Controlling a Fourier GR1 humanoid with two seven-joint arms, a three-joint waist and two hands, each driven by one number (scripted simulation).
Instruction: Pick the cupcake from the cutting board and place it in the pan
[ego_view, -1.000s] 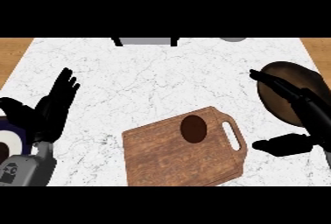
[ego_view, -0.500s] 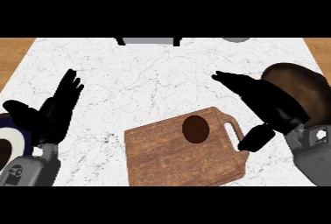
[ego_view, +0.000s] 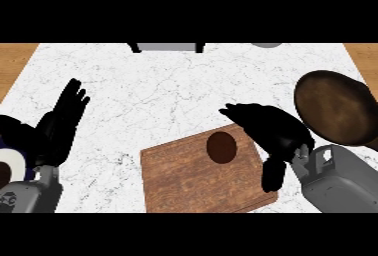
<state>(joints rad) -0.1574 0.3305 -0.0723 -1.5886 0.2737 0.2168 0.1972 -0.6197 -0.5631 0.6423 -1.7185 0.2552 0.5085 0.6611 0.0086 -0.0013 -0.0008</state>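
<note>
A dark brown cupcake (ego_view: 221, 148) stands on the far part of the wooden cutting board (ego_view: 192, 180). My right hand (ego_view: 272, 131) hangs over the board's right side, just right of the cupcake, fingers open and stretched toward the upper left, thumb pointing down. It hides the board's handle and does not hold the cupcake. The brown pan (ego_view: 337, 107) lies at the right edge of the marble counter. My left hand (ego_view: 60, 122) rests open at the left, fingers up.
A dark plate or bowl (ego_view: 10, 160) shows partly at the left edge behind my left forearm. A grey object (ego_view: 168, 47) and a grey round item (ego_view: 267, 44) sit at the counter's far edge. Bare white marble (ego_view: 162, 95) spans the middle.
My right hand has moved left from over the pan to the board's right side, beside the cupcake. The pan now shows uncovered. The left hand has barely moved.
</note>
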